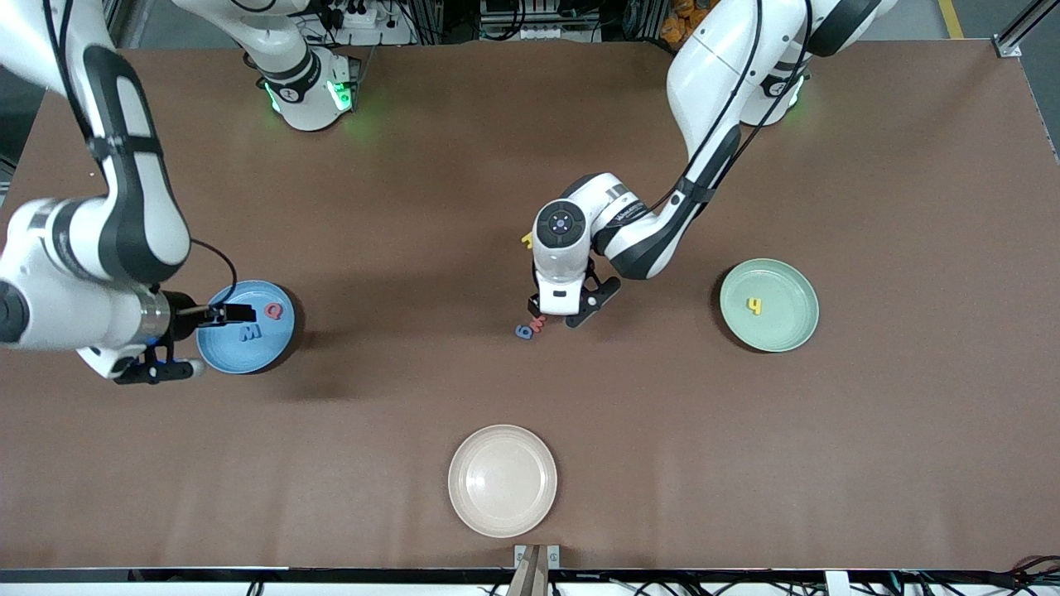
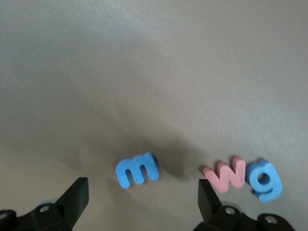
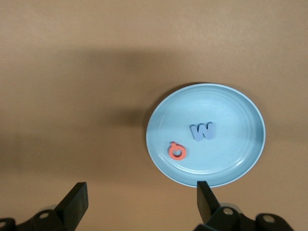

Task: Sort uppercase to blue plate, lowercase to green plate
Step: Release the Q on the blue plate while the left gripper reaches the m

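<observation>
The blue plate [image 1: 217, 352] lies toward the right arm's end of the table and holds a red Q [image 1: 273, 311] and a blue M [image 1: 250, 333]. My right gripper [image 1: 217, 316] hangs open and empty over the plate's [image 3: 240, 159] rim, with the Q [image 3: 177, 151] and M [image 3: 201, 131] in its wrist view. At mid-table my left gripper [image 1: 567, 319] is open, low over a blue m [image 2: 138, 169]. Beside it lie a red lowercase letter [image 2: 225, 174] and a blue g [image 2: 262, 179]. The green plate [image 1: 787, 331] holds a yellow h [image 1: 754, 305].
A beige plate [image 1: 503, 480] lies near the front edge at mid-table. A yellow letter [image 1: 527, 240] peeks out beside the left arm's wrist, farther from the camera than the blue g [image 1: 522, 332]. Brown tabletop lies between the plates.
</observation>
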`<state>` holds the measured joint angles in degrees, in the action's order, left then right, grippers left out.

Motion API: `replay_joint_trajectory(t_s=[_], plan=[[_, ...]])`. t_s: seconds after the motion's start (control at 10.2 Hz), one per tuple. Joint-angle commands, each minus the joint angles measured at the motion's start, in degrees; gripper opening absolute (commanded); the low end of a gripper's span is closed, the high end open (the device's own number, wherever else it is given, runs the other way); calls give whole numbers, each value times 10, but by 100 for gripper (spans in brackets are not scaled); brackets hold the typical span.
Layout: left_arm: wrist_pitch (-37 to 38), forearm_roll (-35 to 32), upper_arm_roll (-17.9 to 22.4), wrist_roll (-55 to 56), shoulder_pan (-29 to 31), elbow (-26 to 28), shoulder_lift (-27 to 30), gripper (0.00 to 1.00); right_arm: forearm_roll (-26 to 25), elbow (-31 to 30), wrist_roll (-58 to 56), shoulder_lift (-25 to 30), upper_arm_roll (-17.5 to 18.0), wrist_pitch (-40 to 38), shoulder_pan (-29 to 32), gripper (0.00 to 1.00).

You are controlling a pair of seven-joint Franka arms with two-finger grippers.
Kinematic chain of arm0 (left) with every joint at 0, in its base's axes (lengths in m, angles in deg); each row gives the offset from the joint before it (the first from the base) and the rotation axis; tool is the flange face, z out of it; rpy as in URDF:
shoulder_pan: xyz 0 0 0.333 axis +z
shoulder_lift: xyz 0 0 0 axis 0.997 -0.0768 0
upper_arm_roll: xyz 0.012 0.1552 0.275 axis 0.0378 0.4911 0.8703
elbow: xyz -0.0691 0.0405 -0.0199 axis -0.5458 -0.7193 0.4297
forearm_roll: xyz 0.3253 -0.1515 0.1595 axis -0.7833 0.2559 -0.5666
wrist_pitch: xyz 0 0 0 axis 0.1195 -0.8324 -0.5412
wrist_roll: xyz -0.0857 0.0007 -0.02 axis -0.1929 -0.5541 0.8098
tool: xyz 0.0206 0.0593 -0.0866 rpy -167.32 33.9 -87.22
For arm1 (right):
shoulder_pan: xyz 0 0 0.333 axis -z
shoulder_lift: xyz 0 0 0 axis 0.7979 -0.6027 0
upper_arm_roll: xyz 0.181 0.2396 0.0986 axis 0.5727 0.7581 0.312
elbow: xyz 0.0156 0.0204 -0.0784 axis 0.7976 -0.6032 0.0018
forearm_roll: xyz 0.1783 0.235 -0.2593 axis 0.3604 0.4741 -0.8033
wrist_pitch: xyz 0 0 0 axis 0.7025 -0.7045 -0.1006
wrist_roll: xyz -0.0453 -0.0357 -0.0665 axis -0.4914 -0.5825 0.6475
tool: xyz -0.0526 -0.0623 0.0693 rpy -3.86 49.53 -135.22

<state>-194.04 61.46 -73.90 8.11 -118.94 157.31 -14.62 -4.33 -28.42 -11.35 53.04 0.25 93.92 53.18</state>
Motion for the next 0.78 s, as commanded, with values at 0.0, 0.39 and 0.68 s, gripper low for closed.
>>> replay_joint_trajectory(t_s=[0.0,0.39,0.68], plan=[[-45,-38,4,85,1,26,4,100,-2,-153,9,124,0,71,-36,100],[-105,-84,4,180,10,73,16,100,-1,-193,14,183,2,73,-80,100],[-105,-84,2,201,18,88,18,100,-9,-196,173,182,2,91,-193,100]])
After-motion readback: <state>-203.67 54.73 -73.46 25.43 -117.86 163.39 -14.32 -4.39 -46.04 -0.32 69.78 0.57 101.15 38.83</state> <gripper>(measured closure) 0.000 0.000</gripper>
